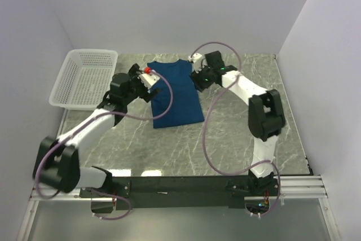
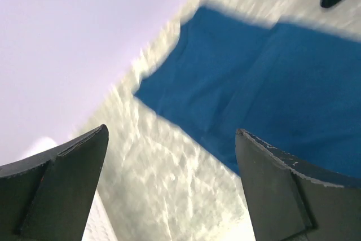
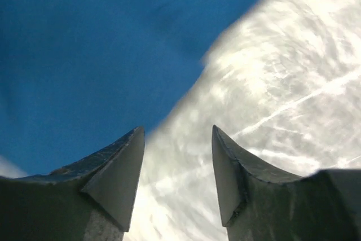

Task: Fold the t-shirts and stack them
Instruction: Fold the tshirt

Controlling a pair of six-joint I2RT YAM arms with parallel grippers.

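Navy t-shirt (image 1: 176, 93) lies flat on the marble table (image 1: 237, 134), far middle, looking already folded into a narrow strip. The left gripper (image 2: 172, 134) is spread wide and empty by its far-left corner, and the right gripper (image 3: 177, 131) is parted and empty at the far-right edge. For the crosswise fold I'd pinch both far corners at once, lift level and lay them on the near hem — uneven pulls will skew it.
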